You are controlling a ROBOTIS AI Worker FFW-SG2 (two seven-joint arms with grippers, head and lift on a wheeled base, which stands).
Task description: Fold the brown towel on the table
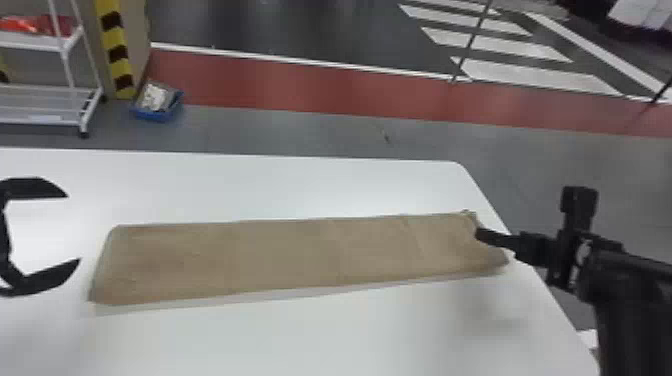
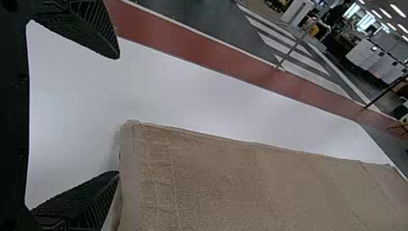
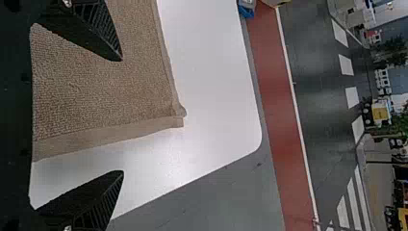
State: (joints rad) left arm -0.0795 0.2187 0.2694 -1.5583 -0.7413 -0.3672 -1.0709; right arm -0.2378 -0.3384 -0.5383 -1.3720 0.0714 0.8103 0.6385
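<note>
Towel (image 1: pixel 280 260) of brown terry lies in a long, flat strip across the white table (image 1: pixel 310 337). I judge it light and limp, easy to grip, though its layers may slip apart. My left gripper (image 1: pixel 73 227) and right gripper (image 3: pixel 121 115) are both open; I'd pinch all layers at one short end.

A hand could pass over the table (image 1: pixel 310 340) along both long sides of the towel (image 1: pixel 275 260), and over the towel's middle between the grippers. The right gripper (image 1: pixel 478 235) and its arm obstruct the towel's right end and the table edge beside it; the left gripper (image 1: pixel 73 228), fingers spread, stands in the way just off the left end
</note>
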